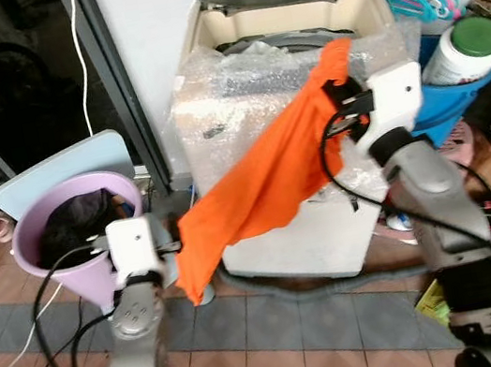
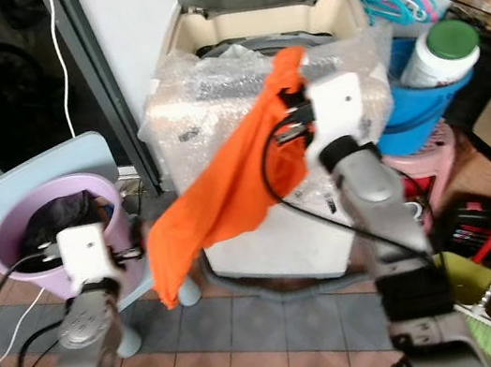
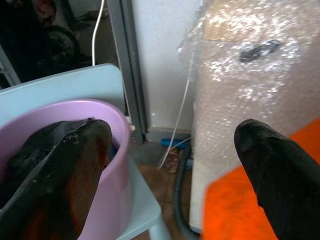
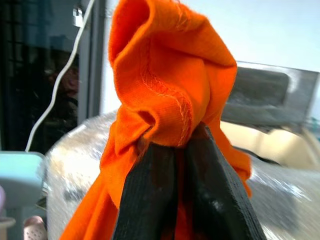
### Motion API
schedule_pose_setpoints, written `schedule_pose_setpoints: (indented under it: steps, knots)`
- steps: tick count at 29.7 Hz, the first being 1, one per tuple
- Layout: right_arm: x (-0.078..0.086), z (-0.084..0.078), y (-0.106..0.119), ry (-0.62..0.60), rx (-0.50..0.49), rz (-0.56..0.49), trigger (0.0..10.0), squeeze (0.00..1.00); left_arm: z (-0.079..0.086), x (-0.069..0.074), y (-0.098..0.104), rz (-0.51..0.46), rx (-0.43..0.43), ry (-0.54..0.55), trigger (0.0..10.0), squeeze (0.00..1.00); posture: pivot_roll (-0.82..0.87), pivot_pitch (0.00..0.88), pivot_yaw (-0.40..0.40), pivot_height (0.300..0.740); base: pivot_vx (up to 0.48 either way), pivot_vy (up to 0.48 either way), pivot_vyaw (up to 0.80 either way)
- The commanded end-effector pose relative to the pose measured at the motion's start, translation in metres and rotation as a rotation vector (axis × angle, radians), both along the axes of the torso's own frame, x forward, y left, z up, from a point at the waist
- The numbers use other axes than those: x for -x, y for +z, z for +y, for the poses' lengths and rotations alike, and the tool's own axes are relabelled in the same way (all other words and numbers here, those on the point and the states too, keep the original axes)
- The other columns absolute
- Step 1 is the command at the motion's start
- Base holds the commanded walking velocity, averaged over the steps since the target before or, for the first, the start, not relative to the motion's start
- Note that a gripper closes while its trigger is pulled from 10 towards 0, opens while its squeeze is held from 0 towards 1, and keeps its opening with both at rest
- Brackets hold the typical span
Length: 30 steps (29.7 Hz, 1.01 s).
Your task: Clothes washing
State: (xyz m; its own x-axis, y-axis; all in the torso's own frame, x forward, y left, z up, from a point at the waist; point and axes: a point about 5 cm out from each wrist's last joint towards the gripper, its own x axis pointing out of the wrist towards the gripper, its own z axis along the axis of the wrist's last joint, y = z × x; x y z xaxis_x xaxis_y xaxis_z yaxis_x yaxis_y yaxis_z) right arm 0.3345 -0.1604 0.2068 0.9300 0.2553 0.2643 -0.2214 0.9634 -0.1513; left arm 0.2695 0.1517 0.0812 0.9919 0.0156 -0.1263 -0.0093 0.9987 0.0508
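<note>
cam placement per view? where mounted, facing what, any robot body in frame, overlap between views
Left and right eye: head stereo pair, looking down at the washing machine; both silver arms show.
Left wrist: on the left arm, along the open left gripper, toward the purple basket.
Right wrist: on the right arm, along the right gripper, jaws shut on the orange garment.
Shared: garment and machine.

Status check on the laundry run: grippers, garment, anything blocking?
Right gripper shut on orange garment, held up before the washer, lid open. Left gripper open, beside the purple basket. Garment's tail hangs down the bubble-wrapped washer front.
</note>
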Motion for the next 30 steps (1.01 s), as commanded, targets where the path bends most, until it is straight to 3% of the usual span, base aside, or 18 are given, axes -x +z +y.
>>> schedule_pose_setpoints:
  steps: [1, 9, 12, 17, 18, 19, 24, 25, 27, 29, 30]
  knots:
    - [-0.006, 0.014, 0.018, 0.073, 0.031, -0.072, 10.0, 0.00, 0.007, 0.000, -0.001, 0.010, -0.010, 0.023, 10.0, 0.00, -0.07, 0.000, 0.038, 0.740, 0.450, 0.000, 0.00]
    - [-0.025, 0.032, 0.056, 0.241, 0.152, -0.157, 10.0, 0.00, 0.004, -0.003, -0.001, 0.015, 0.002, 0.018, 10.0, 0.00, -0.07, 0.000, 0.032, 0.740, 0.439, 0.000, 0.00]
    - [-0.037, 0.038, 0.095, 0.338, 0.131, -0.194, 10.0, 0.00, 0.003, -0.004, -0.001, 0.015, 0.002, 0.018, 10.0, 0.00, -0.07, 0.000, 0.028, 0.740, 0.435, 0.000, 0.00]
    - [-0.046, 0.033, 0.140, 0.362, 0.157, -0.283, 10.0, 0.00, 0.003, -0.005, -0.002, 0.018, -0.003, 0.022, 10.0, 0.00, -0.07, 0.000, 0.026, 0.740, 0.431, 0.000, 0.00]
    - [-0.046, 0.025, 0.173, 0.285, 0.214, -0.406, 10.0, 0.00, 0.002, -0.005, -0.002, 0.019, -0.004, 0.021, 10.0, 0.00, -0.07, 0.000, 0.026, 0.740, 0.390, 0.000, 0.00]
    - [-0.045, 0.020, 0.189, 0.243, 0.222, -0.454, 10.0, 0.00, 0.002, -0.006, -0.002, 0.018, -0.003, 0.019, 10.0, 0.00, -0.07, 0.000, 0.025, 0.740, 0.379, 0.000, 0.00]
    - [-0.023, -0.013, 0.276, 0.009, 0.122, -0.708, 10.0, 0.00, -0.002, -0.006, 0.000, 0.005, 0.006, 0.009, 10.0, 0.00, -0.07, 0.000, 0.025, 0.740, 0.122, 0.000, 0.00]
    - [-0.023, -0.013, 0.276, 0.009, 0.122, -0.708, 10.0, 0.00, -0.002, -0.006, 0.000, 0.005, 0.006, 0.009, 10.0, 0.00, -0.07, 0.000, 0.025, 0.740, 0.000, 0.000, 0.00]
    - [-0.011, -0.028, 0.299, -0.102, 0.095, -0.785, 10.0, 0.00, -0.003, -0.006, 0.000, 0.006, 0.009, 0.009, 10.0, 0.00, -0.07, 0.000, 0.018, 0.740, 0.000, 0.000, 0.00]
    - [-0.014, -0.035, 0.294, -0.151, 0.099, -0.773, 10.0, 0.00, -0.003, -0.006, -0.001, 0.007, 0.014, 0.011, 10.0, 0.00, -0.07, 0.000, 0.017, 0.740, 0.000, 0.000, 0.00]
    - [-0.022, -0.035, 0.282, -0.150, 0.114, -0.726, 10.0, 0.00, -0.004, -0.006, 0.000, 0.007, 0.015, 0.012, 10.0, 0.00, -0.07, 0.000, 0.014, 0.740, 0.000, 0.000, 0.00]
